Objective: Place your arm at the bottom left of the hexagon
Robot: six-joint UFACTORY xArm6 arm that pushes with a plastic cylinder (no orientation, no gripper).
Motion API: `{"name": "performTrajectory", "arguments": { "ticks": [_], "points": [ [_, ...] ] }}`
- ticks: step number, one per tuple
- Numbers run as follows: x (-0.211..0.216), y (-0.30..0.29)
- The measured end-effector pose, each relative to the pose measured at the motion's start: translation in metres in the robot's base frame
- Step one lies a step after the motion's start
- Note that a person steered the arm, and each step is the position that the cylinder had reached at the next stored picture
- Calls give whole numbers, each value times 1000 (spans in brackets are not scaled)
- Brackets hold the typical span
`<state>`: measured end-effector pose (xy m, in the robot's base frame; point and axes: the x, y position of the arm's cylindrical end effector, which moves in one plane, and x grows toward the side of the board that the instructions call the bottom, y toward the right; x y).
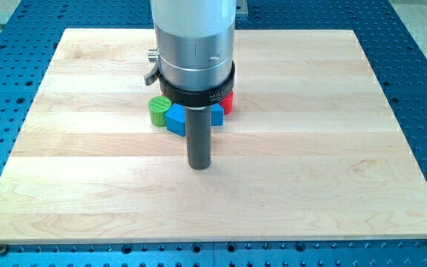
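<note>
Item: pale wooden counter (347,185), lying on a blue perforated bench (421,44). Tool: none fitted. The arm ends in a plain dark rod (199,137) under a grey collar (196,55), with no jaws to stand apart or together. My tip (199,166) rests on bare wood near the counter's middle, below the blocks in the view and apart from all of them. Blocks: one tight cluster just behind the rod, toward the view's top. The green block (158,110), round-looking with a ribbed edge, is at the cluster's left. The blue block (176,119), angular, is just beside it on the right. A blue piece (217,113) shows at the rod's right edge; I cannot tell whether it is a second block or part of the first. The red block (228,101) is at the cluster's right, mostly hidden by the collar, its outline not readable. Task's thing: no hexagon can be made out with certainty — the red block is the likeliest candidate, judged only by elimination. Placement note: the blocks look bunched closely enough to touch, so the hexagon's bottom-left side is probably crowded by blue. The tip sits clear below, seemingly to avoid nudging anything. Risk: a move up the view could shove the blue block into its neighbours.
</note>
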<state>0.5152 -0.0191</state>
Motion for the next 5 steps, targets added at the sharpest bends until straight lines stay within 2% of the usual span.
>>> {"name": "performTrajectory", "arguments": {
  "ticks": [5],
  "points": [
    [-2, 3]
  ]
}}
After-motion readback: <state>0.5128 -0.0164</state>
